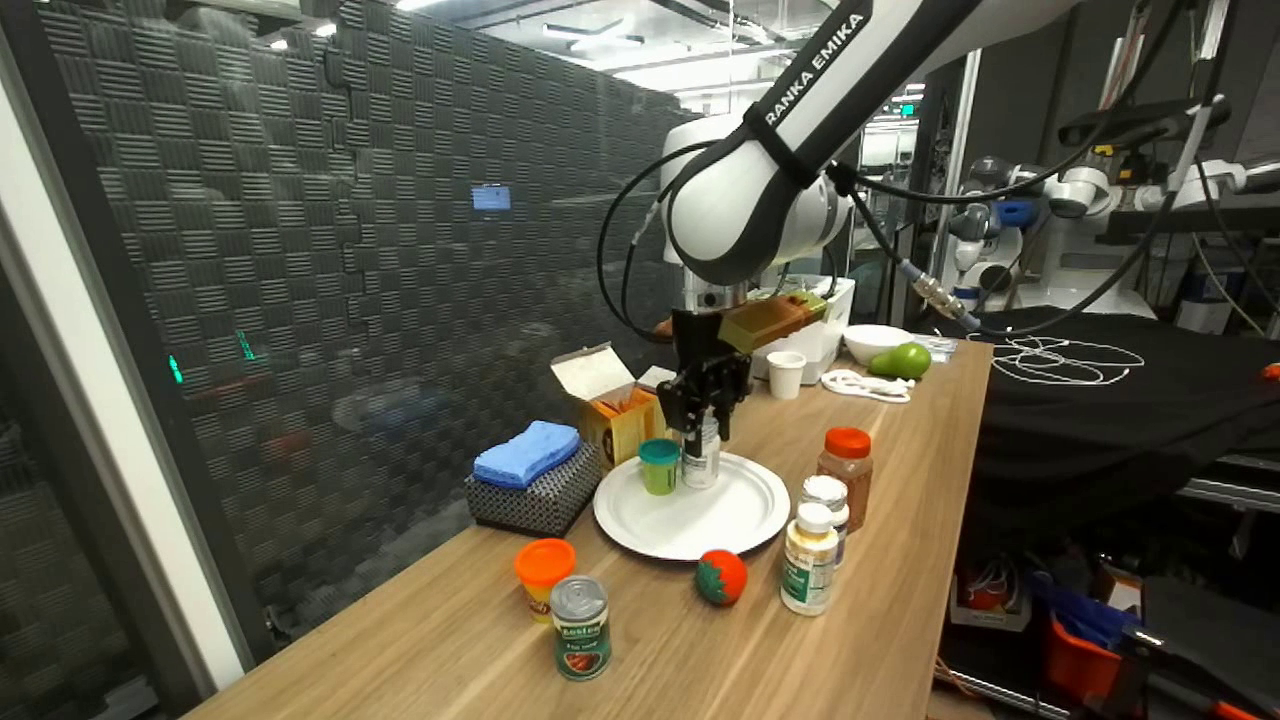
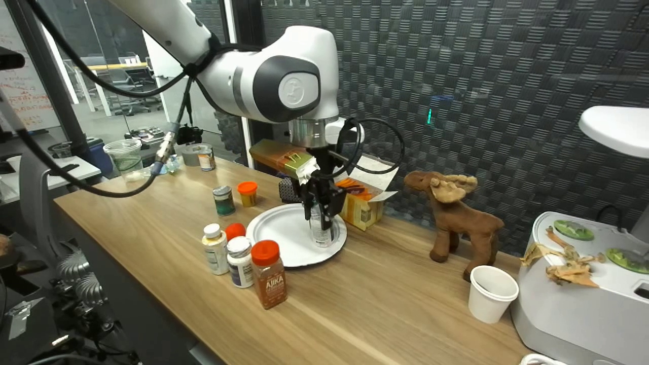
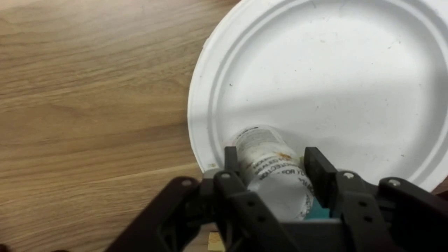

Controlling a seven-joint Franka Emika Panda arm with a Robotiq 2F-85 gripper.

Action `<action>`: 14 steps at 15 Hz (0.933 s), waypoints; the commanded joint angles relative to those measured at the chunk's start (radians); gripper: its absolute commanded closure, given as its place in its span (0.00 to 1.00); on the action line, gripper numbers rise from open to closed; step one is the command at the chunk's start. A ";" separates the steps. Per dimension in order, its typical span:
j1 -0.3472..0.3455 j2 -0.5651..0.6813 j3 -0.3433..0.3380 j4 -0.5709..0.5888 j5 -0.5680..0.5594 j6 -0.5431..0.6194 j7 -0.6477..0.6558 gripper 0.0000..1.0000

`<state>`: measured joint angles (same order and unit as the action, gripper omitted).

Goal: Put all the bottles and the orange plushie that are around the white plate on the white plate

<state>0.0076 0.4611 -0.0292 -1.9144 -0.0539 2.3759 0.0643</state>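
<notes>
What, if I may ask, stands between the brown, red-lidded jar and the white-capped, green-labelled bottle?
A round, white, blue-labelled bottle stands between the brown jar and the green-labelled bottle; both exterior views show it.

White plate (image 1: 640,522): round, ridged rim, lying flat, face up. Printed bottle (image 3: 261,144), white-topped: upright on the plate near the rim, between the sides of the claw (image 3: 270,155). Beside the plate, upright in a row: AJIKA jar (image 2: 269,281), red cap, reddish-brown body; blue-labelled bottle (image 2: 240,266), pale cap, centre position; green-labelled bottle (image 1: 808,572), white cap. Orange-red plushie (image 1: 726,577), rounded, green patch: just beside the rim, near the green-labelled bottle.
</notes>
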 commanded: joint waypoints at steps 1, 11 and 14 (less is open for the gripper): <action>-0.014 0.024 0.010 0.050 0.025 -0.030 -0.022 0.24; -0.065 -0.289 0.016 -0.244 0.238 -0.096 0.014 0.00; -0.059 -0.426 0.003 -0.395 0.282 -0.094 0.036 0.00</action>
<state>-0.0512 0.2082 -0.0237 -2.1327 0.1879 2.2759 0.0705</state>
